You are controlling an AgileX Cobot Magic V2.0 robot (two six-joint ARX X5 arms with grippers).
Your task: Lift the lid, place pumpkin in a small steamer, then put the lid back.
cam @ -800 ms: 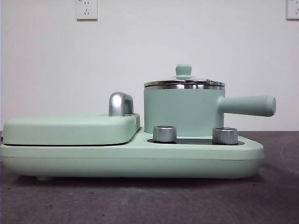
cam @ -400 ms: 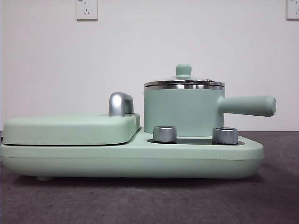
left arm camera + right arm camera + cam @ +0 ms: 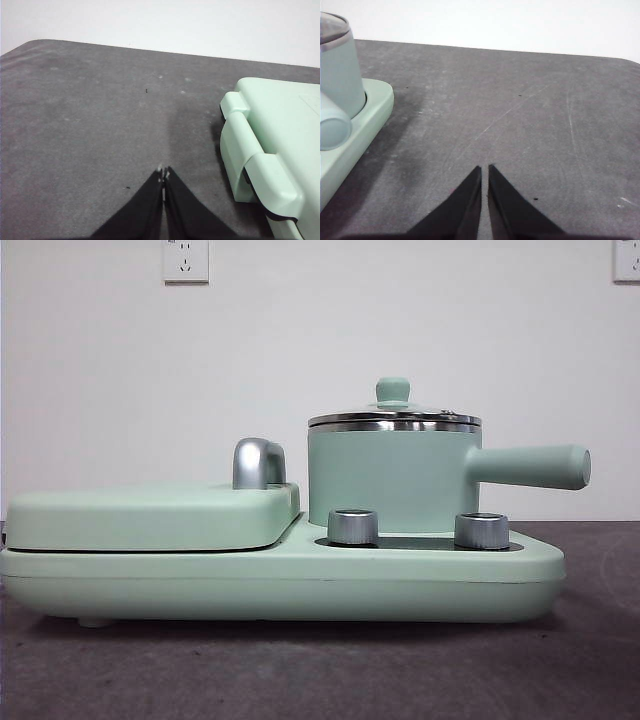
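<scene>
The left gripper (image 3: 163, 172) hangs over the dark grey counter (image 3: 90, 115), its 2 black fingers (image 3: 145, 210) pressed tip to tip with nothing between them. Off to one side sits the mint-green appliance (image 3: 272, 130), apart from the fingers, one rounded corner showing.

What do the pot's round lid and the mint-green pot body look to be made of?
The round clear lid looks like glass in a shiny steel rim, which shows bright mirror-like bands; its small mint-green knob looks like matte plastic. The mint-green cylindrical pot has an even satin coat, probably painted or enamelled metal, though plastic cannot be excluded.
</scene>
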